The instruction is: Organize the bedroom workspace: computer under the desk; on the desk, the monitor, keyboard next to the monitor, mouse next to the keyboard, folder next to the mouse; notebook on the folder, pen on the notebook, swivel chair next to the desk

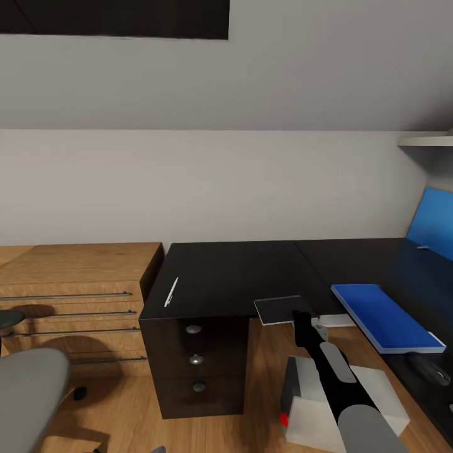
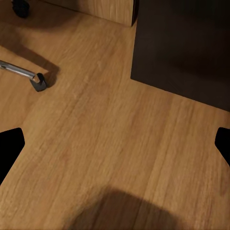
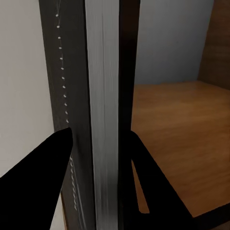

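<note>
The notebook (image 1: pixel 280 309), dark with a pale edge, hovers at the front right corner of the black drawer cabinet (image 1: pixel 214 283). My right gripper (image 1: pixel 302 319) is shut on it. In the right wrist view the notebook's edge (image 3: pixel 103 96) stands between the black fingers (image 3: pixel 48 182). A white pen (image 1: pixel 171 292) lies on the cabinet top, to the left. The blue folder (image 1: pixel 387 318) lies flat on the black desk (image 1: pixel 352 258) at the right. The grey computer (image 1: pixel 343 402) with a red light stands on the floor under my right arm. My left gripper (image 2: pixel 115 143) hangs open over the wood floor.
The swivel chair's grey seat (image 1: pixel 28 390) is at the lower left, and one of its casters (image 2: pixel 39 81) is on the floor. A light-wood drawer bench (image 1: pixel 75 296) stands left of the cabinet. A blue panel (image 1: pixel 434 223) backs the desk. A dark rounded object (image 1: pixel 433 371) lies on the desk near the folder.
</note>
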Robot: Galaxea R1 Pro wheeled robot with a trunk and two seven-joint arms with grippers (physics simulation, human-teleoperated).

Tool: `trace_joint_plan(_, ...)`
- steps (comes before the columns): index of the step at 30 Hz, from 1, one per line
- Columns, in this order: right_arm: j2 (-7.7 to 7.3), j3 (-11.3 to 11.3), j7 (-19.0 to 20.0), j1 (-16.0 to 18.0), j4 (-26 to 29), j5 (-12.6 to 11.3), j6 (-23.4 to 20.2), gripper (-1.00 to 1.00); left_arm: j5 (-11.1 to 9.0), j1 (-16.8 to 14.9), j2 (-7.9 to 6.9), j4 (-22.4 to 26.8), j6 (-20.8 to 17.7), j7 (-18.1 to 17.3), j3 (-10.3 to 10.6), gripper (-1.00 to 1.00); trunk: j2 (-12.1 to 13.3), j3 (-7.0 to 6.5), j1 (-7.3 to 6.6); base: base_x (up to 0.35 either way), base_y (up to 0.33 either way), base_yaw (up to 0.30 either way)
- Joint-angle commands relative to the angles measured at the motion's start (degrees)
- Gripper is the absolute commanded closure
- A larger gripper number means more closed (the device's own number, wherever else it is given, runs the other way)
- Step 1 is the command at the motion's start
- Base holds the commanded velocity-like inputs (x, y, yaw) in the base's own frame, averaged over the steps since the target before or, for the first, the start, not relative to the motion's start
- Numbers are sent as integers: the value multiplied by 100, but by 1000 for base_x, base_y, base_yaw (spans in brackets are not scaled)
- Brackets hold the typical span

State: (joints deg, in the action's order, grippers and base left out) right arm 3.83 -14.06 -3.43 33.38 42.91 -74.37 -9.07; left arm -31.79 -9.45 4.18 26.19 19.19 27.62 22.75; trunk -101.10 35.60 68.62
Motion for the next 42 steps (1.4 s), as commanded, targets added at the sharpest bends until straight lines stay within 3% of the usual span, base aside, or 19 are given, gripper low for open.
trace_joint_plan(1, 9, -27, -37, 2, 10, -42, -36, 100, -56, -7, -5, 0, 33, 33, 49, -100, -3, 6, 0, 0, 0, 0)
trace_joint_plan(5, 12, -27, -30, 2, 19, -40, -31, 100, -59, -9, -5, 0, 32, 33, 47, -100, -3, 6, 0, 0, 0, 0)
trace_joint_plan(17, 13, -34, 2, 2, 111, -34, 0, 100, -64, -8, -5, -7, 25, 38, 46, -100, 478, -209, -264, 0, 0, 0)
trace_joint_plan(35, 58, -52, -13, -16, 837, -41, 36, 100, -64, -7, -5, -17, -1, 33, 52, -100, 1160, -514, -637, 0, 0, 0)
trace_joint_plan(38, 144, -56, -33, -43, 1036, -36, 248, 100, -64, -7, -5, -18, -2, 33, 51, -100, 1160, -514, -637, 0, 0, 0)
trace_joint_plan(40, 217, -60, -55, -55, 1158, -28, 1024, 100, -64, -10, -5, -18, -3, 36, 48, -100, 1160, -514, -637, 0, 0, 0)
trace_joint_plan(42, 232, -61, -59, -58, 1180, -32, 1471, 100, -64, -7, -5, -18, -3, 35, 47, -100, 1160, -514, -637, 0, 0, 0)
